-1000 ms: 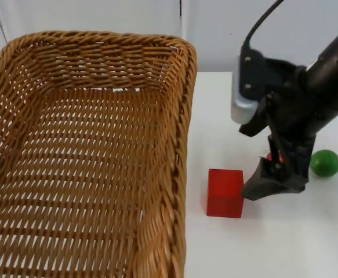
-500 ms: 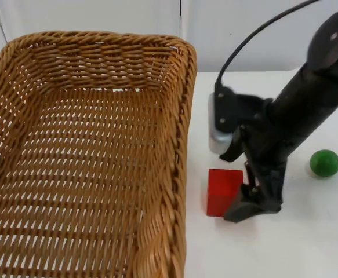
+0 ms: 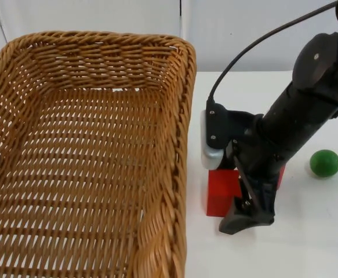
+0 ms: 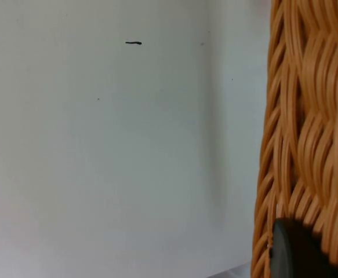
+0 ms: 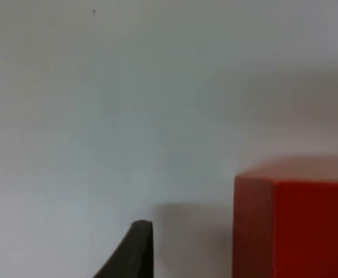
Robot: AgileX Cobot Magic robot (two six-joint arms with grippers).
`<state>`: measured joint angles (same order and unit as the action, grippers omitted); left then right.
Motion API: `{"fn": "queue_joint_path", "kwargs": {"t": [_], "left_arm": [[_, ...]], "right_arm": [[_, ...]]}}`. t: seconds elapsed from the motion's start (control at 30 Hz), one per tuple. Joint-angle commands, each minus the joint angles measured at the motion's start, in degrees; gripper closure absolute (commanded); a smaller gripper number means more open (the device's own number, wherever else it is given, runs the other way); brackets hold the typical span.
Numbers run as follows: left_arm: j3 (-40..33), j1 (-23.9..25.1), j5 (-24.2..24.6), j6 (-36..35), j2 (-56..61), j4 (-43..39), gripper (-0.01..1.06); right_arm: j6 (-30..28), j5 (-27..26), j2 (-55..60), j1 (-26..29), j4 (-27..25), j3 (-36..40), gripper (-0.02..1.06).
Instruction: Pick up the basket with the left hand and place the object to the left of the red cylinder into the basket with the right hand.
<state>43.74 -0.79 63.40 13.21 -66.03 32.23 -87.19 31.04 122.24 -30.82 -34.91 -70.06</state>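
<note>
Basket [image 3: 87,150] on table | right hand [image 3: 244,217] beside red cube [image 3: 221,191] (green ball [image 3: 324,163] apart)

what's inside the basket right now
Nothing: the basket shows only bare weave. Its near corner is out of frame. The red cube sits outside, under the right gripper.

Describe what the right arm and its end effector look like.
The right arm is matte black with thick rounded links. It ends in a slim black end effector with a wedge-shaped fingertip. A dark fingertip of the left end effector sits against the woven basket wall.
</note>
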Motion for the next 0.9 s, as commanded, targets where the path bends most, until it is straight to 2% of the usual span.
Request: {"fn": "queue_joint_path", "kwargs": {"t": [0.0,0.13,0.2,0.27,0.3,0.47,0.5,0.63,0.67,0.7,0.77,0.87], "left_arm": [[-0.09,-0.22,0.09,-0.44,0.71,1.88,1.05],[-0.09,-0.22,0.09,-0.56,0.71,1.88,1.05],[-0.09,-0.22,0.09,-0.56,0.71,1.88,1.05],[-0.09,-0.22,0.09,-0.56,0.71,1.88,1.05],[-0.09,-0.22,0.09,-0.56,0.71,1.88,1.05],[-0.09,-0.22,0.09,-0.56,0.71,1.88,1.05],[-0.09,-0.22,0.09,-0.56,0.71,1.88,1.05],[-0.09,-0.22,0.09,-0.56,0.71,1.88,1.05],[-0.09,-0.22,0.09,-0.56,0.71,1.88,1.05],[-0.09,-0.22,0.09,-0.56,0.71,1.88,1.05],[-0.09,-0.22,0.09,-0.56,0.71,1.88,1.05],[-0.09,-0.22,0.09,-0.56,0.71,1.88,1.05]], "right_arm": [[0.02,-0.39,-0.19,-0.28,0.08,-0.16,0.03],[0.02,-0.59,-0.19,-0.28,0.08,-0.16,0.04],[0.39,-0.73,-0.19,-0.28,0.08,-0.16,0.09],[0.39,-0.88,-0.19,-0.28,0.08,-0.16,0.19],[0.39,-0.88,-0.19,-0.28,0.08,-0.16,0.19],[0.78,-2.06,-0.19,-0.28,0.08,-0.16,0.5],[0.78,-2.06,-0.19,-0.28,0.08,-0.16,0.5],[0.78,-2.45,-0.19,-0.28,0.08,-0.16,0.81],[0.78,-2.45,-0.19,-0.28,0.08,-0.16,0.81],[0.9,-2.54,-0.19,-0.28,0.08,-0.16,0.92],[0.9,-2.54,-0.19,-0.28,0.24,-0.16,1.04],[0.9,-2.16,-0.56,-0.28,0.24,-0.16,1.05]]}}
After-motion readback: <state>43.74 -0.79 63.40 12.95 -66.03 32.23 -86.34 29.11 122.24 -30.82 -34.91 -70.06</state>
